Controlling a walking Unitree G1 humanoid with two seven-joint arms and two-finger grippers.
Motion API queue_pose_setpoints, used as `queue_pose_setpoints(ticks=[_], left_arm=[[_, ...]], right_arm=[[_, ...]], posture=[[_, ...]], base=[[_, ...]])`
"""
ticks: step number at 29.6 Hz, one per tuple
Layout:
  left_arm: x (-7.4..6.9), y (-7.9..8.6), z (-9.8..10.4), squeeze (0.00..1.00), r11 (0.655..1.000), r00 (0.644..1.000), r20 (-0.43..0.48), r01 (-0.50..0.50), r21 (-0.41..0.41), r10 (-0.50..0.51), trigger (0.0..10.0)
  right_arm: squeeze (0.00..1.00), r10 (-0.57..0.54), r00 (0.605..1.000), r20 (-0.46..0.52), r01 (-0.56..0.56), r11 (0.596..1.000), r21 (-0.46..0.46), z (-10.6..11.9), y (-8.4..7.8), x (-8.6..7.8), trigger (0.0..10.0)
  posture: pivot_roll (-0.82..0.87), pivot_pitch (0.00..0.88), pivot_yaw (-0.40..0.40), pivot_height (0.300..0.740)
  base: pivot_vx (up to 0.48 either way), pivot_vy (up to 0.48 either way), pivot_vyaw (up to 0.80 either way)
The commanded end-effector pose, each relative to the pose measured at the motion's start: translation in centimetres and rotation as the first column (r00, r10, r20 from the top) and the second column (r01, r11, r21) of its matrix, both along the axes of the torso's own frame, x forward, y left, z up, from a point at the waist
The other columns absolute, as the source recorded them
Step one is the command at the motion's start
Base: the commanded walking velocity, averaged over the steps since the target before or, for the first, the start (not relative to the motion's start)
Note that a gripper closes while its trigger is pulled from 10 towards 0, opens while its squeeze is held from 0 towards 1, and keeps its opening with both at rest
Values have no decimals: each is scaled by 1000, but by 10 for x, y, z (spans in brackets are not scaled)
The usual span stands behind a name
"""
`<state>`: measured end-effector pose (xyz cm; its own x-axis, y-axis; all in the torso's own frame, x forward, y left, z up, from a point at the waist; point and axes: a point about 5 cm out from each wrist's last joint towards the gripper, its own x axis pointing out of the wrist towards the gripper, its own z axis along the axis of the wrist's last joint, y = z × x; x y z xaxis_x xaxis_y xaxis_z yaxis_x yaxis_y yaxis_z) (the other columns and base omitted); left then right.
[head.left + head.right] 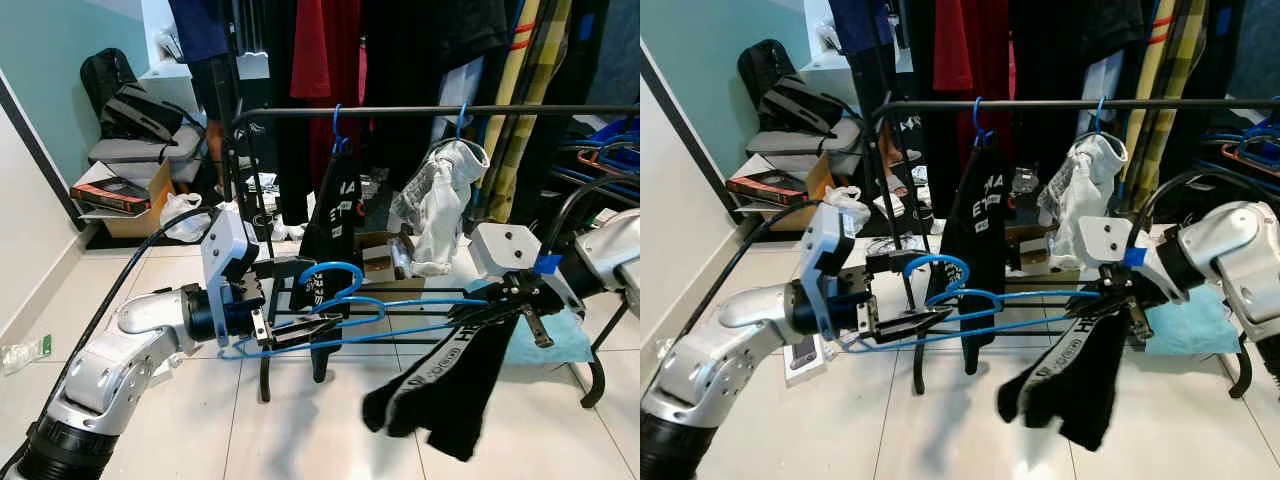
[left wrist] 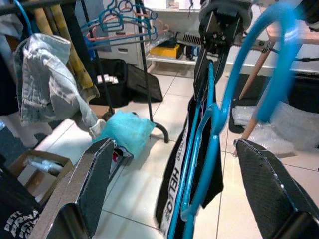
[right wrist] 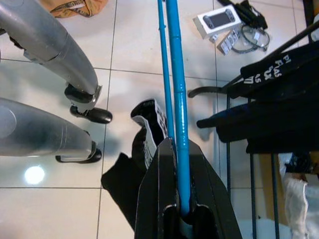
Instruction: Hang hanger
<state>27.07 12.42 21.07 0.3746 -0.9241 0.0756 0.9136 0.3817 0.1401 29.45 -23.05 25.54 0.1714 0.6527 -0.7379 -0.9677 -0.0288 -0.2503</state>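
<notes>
A blue hanger (image 3: pixel 175 74) lies level between my two grippers, below and in front of the black rail (image 1: pixel 430 110). A black printed garment (image 1: pixel 450 385) is draped over its right end and hangs toward the floor. My right gripper (image 1: pixel 510 298) is shut on that end of the hanger. My left gripper (image 1: pixel 303 296) is open at the hook end, its fingers (image 2: pixel 94 184) wide apart on either side of the blue wire. On the rail hang a black garment (image 1: pixel 335 210) and a pale denim piece (image 1: pixel 440 205), each on a blue hook.
Dark clothes crowd the rack behind the rail. A cardboard box (image 1: pixel 125 195), a chair with a bag (image 1: pixel 140 115) and a white plastic bag (image 1: pixel 185 215) stand at the left. A teal cloth (image 1: pixel 560 340) lies by the rack's foot (image 1: pixel 590 385). My legs (image 3: pixel 45 35) stand on the tiles.
</notes>
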Motion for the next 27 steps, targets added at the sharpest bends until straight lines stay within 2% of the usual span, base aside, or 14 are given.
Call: queue_pose_setpoints(ticks=[1,6,7,8,9,10,11,27], left_arm=[[0,-1,-6,0,999,1000,-26,-1,36,2,10000],[-7,-1,-7,0,998,999,-30,40,50,-39,10000],[-9,-1,-7,0,997,998,-36,52,51,-50,9490],[-10,-2,-8,0,997,997,-44,62,53,-59,7765],[-10,-2,-8,0,997,997,-44,62,53,-59,7765],[-10,-4,-9,0,996,997,-49,66,58,-63,4392],[-10,-5,-10,0,996,996,-56,72,61,-68,0],[-8,-6,-14,0,991,997,-53,67,114,-61,0]], right_arm=[[0,39,999,5,-39,999,15,2,9,0,0],[0,42,999,7,-42,999,14,3,9,1,0],[0,41,999,9,-41,999,13,3,9,2,0],[0,41,999,10,-41,999,13,4,10,2,0],[0,41,999,10,-41,999,13,4,10,2,0],[0,41,999,11,-41,999,15,4,10,2,0],[0,42,999,12,-43,999,17,5,11,2,0],[0,56,998,11,-56,998,36,8,14,1,0]], posture=[[-116,0,30,740],[-117,0,29,740],[-117,0,29,740],[-117,0,29,740],[-117,0,29,740],[-117,0,29,740],[-114,0,30,740],[-119,0,35,740]], base=[[0,0,0],[0,0,0],[0,0,0],[0,0,0],[0,0,0],[0,0,0],[0,0,0],[0,0,0]])
